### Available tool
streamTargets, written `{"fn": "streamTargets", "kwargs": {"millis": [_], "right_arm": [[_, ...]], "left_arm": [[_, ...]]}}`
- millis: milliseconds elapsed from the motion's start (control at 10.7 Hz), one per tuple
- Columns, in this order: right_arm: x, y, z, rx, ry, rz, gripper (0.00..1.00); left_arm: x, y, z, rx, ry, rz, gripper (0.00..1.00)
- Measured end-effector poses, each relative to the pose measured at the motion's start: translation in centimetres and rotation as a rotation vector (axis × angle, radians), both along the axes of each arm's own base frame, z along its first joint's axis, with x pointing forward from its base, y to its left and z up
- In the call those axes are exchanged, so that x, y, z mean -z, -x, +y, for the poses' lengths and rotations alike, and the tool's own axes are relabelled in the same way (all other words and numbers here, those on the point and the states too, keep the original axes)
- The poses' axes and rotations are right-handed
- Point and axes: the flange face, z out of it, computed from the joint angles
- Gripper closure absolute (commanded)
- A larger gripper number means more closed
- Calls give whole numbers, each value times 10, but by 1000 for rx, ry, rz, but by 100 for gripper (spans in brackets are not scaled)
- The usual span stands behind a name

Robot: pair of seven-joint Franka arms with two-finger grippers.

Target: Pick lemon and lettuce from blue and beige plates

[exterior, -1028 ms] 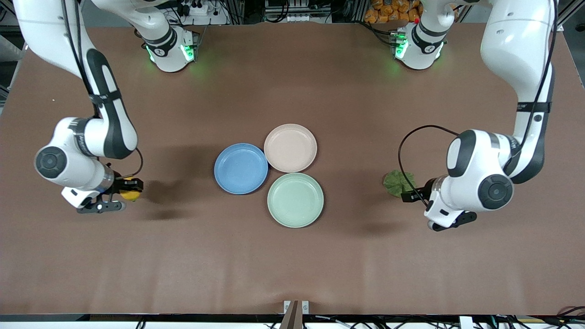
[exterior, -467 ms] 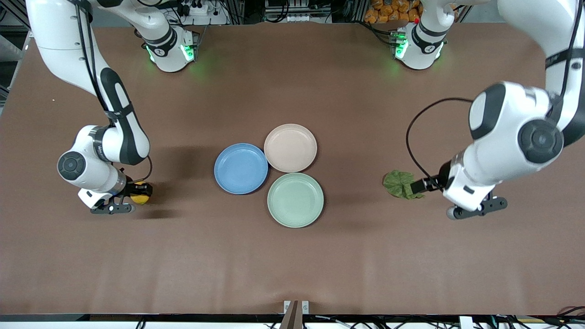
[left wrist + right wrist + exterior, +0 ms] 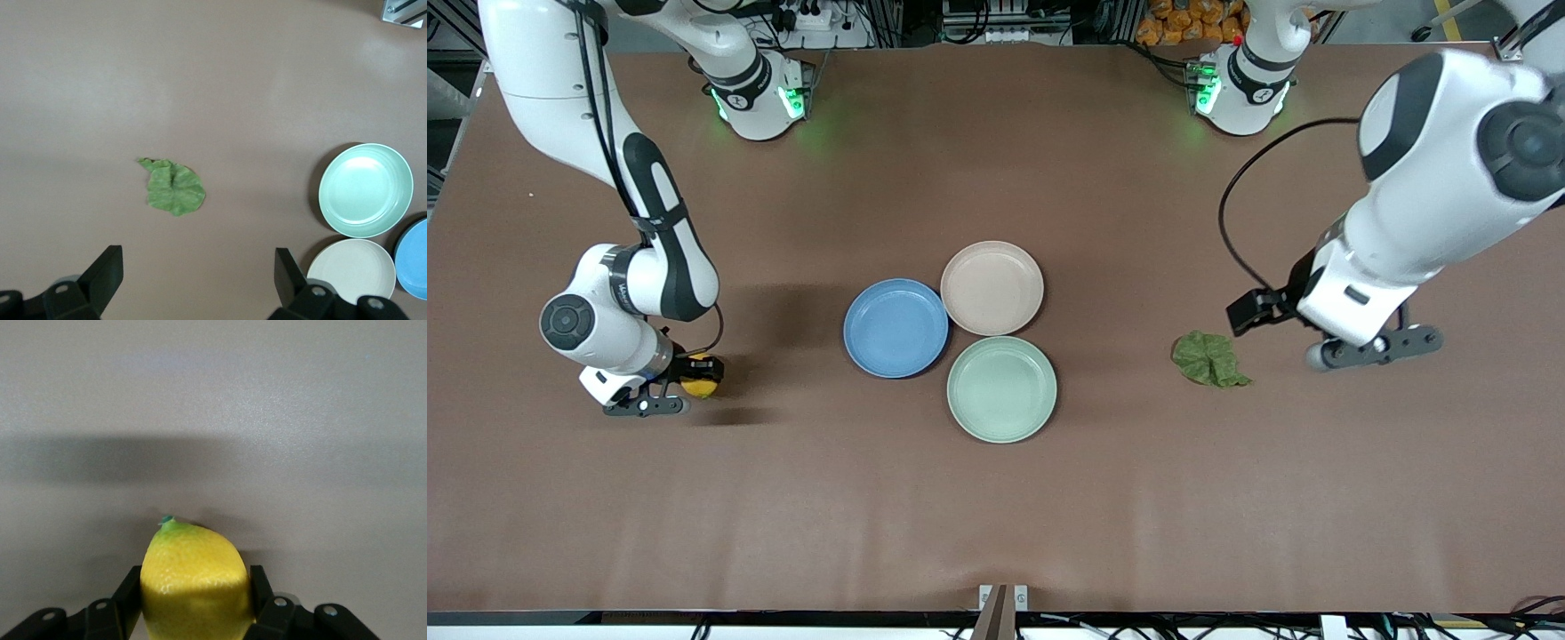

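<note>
The lemon (image 3: 704, 378) is low at the table toward the right arm's end, well apart from the plates. My right gripper (image 3: 690, 369) is shut on it, and the right wrist view shows the fingers pressed on both sides of the lemon (image 3: 193, 577). The lettuce (image 3: 1208, 358) lies flat on the bare table toward the left arm's end. My left gripper (image 3: 1247, 311) is open and empty, up in the air beside the leaf. The leaf also shows in the left wrist view (image 3: 173, 189). The blue plate (image 3: 895, 327) and the beige plate (image 3: 991, 287) are empty.
A pale mint-green plate (image 3: 1001, 388) touches the beige one, nearer to the front camera, and is empty too. All three plates show in the left wrist view, with the mint-green plate (image 3: 365, 190) the most in view. The brown table (image 3: 996, 516) is otherwise bare.
My left gripper has let go of the lettuce and risen away from it, and the leaf now lies on the table. My right gripper came down slightly with the lemon, then held still.
</note>
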Motion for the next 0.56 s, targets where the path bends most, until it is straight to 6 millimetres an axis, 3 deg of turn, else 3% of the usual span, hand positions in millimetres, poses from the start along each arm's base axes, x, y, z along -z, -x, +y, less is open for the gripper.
{"fn": "streamTargets", "kwargs": {"millis": [187,374,561], "right_arm": [[0,-1,-2,23,-14,-9,0],[-4,-4,-2,31,-20,-20,0],[-32,-18,-4,37,-32,2,0]], "left_arm": [[-15,5,13,-19,-7,-2,0],[-20,3,39,-59,-15,1,0],[-30,1,72,-111,-16,-9,0]]}}
